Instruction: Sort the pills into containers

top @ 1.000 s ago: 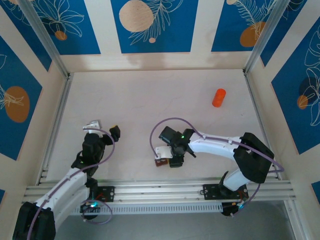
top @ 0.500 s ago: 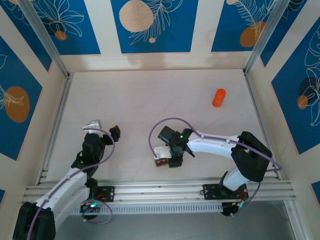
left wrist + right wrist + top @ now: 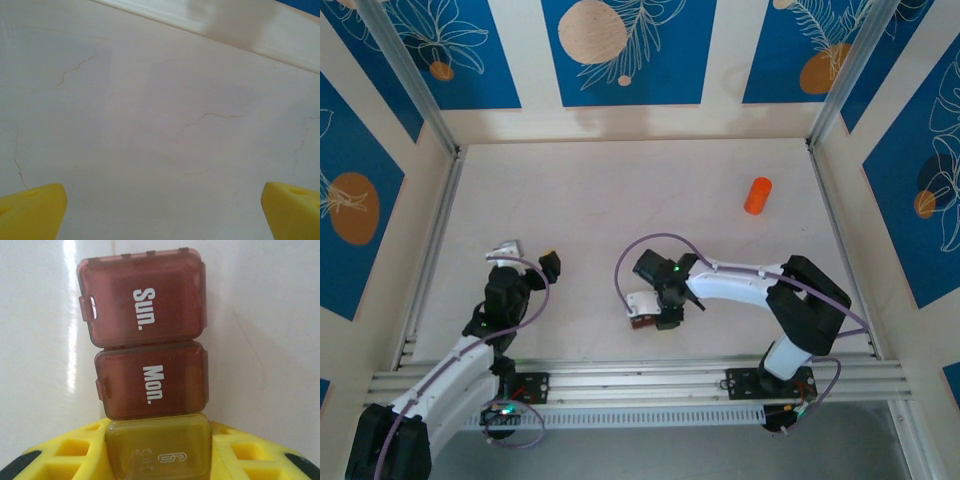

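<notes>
Three joined containers [image 3: 148,357] — tan end touching right gripper [image 3: 158,466].

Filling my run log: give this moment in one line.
left pincer open | right pincer at containers, grip unclear | orange bottle untouched

Bright, even light; vertical glare streak on the table [image 3: 69,355]; yellow fingers [image 3: 30,212] clearly visible.
</notes>
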`<act>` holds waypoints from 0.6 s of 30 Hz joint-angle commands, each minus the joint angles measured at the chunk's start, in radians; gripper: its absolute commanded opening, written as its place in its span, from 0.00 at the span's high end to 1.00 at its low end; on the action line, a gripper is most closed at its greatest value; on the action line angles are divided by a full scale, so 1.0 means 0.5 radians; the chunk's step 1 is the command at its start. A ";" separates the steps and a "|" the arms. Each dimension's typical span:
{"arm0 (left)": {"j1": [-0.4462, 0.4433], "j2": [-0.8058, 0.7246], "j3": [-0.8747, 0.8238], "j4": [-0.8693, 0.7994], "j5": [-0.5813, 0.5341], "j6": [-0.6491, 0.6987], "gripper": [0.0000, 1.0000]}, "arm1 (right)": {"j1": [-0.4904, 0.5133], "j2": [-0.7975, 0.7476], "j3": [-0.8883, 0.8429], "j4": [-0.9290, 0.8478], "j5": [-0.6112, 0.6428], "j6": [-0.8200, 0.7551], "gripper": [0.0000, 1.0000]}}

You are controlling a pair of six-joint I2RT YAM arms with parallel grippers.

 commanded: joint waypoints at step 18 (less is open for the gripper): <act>-0.009 0.019 -0.019 0.062 0.081 0.014 0.01 | -0.663 0.619 1.009 -0.299 -0.190 -0.644 0.63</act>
